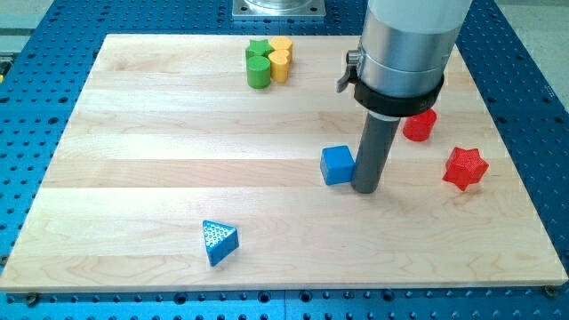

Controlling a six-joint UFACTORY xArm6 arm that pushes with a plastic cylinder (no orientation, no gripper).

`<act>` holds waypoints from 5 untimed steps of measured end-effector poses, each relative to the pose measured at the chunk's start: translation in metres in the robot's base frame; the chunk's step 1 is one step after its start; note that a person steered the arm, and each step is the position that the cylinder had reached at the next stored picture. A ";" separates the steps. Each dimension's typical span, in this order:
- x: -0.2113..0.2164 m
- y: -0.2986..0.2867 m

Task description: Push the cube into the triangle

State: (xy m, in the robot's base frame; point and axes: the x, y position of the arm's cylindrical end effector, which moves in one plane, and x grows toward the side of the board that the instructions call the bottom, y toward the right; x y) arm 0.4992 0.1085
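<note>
An xArm6 arm stands over a pale wooden worktop [133,133], its dark rod planted so that the tip [365,189] rests just against the right face of the blue cube [337,165] near the middle of the board. There are no fingers on this arm to open or close; only the rod's blunt end does the work. The target, a blue triangle [219,242], lies well apart toward the view's bottom left, with bare wood between the two blocks. Away from that path, two green blocks [258,69] and two yellow blocks [281,60] huddle touching each other near the view's top, while a red block [419,125], partly hidden behind the arm, and a red star-shaped block [465,168] sit at the view's right. The tip appears placed to drive the cube leftward, but the triangle lies lower as well as to the left, so a straight sideways shove would likely carry the cube past above it. Contact also seems to fall toward the cube's lower right edge rather than dead centre, which could make the block rotate and slip off the rod. A fast approach might also knock the light triangle away toward the worktop's near edge instead of meeting it squarely.
</note>
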 end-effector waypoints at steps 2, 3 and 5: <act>-0.029 -0.067; -0.031 -0.088; 0.033 -0.116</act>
